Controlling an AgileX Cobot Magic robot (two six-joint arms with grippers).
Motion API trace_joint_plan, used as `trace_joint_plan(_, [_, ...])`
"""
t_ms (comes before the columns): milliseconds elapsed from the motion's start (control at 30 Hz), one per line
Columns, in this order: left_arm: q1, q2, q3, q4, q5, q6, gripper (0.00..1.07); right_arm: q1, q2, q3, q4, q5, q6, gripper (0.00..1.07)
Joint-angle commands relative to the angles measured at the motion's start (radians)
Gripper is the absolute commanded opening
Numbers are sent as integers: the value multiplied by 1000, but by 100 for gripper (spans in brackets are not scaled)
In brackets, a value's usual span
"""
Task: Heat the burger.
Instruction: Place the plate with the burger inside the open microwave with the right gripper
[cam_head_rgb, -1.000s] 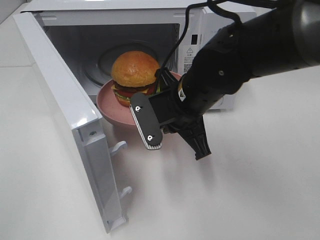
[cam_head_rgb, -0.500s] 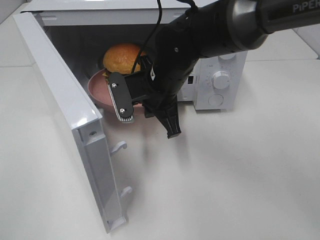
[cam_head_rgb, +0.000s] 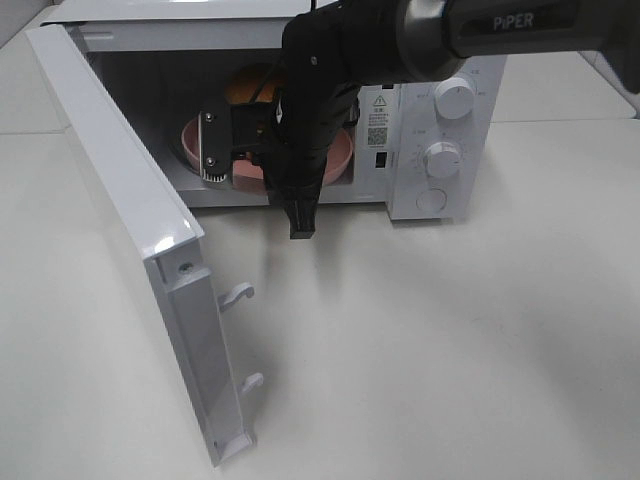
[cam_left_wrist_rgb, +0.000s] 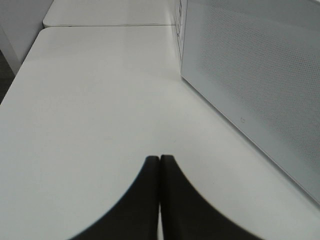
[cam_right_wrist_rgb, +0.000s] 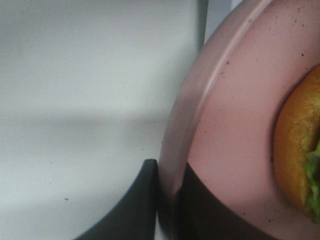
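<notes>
Your right gripper (cam_right_wrist_rgb: 167, 192) was pinched narrow on the rim of the plate (cam_right_wrist_rgb: 225, 120). The burger (cam_head_rgb: 250, 86) sat on that plate inside the microwave (cam_head_rgb: 440, 110), deeper in the cavity than the jaws. Your left gripper (cam_left_wrist_rgb: 160, 200) was closed and empty beside the microwave's outer wall, so releasing and backing straight out looked like the right arm's job.

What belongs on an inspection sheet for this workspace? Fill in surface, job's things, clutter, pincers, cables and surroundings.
surface: white table, carrying a microwave with its door open.
job's things: burger on a pink plate, in the microwave's opening.
clutter: nothing seen.
pincers: right pincer shut on the plate's rim; left pincer shut, holding nothing, beside the microwave.
cables: thin black cable at the right arm.
surroundings: second white table behind.
</notes>
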Motion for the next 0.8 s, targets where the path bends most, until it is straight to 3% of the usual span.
trace_joint_plan(33, [0,-20,2,2,-14,0,0,-6,20,-30,2,3,36,0])
trace_joint_plan(367, [0,-20,2,2,-14,0,0,-3,33,-39,1,-8,124,1])
trace_joint_plan(467, [0,-20,2,2,-14,0,0,-3,33,-39,1,-8,146,7])
trace_joint_plan(600, [0,-20,2,2,-14,0,0,-3,32,-39,1,-9,171,27])
trace_joint_plan(633, [0,-20,2,2,-14,0,0,-3,32,-39,1,-9,171,27])
trace_joint_plan(667, [0,-20,2,2,-14,0,0,-3,31,-39,1,-7,191,38])
trace_joint_plan(800, [0,-20,2,2,-14,0,0,-3,27,-39,1,-7,231,48])
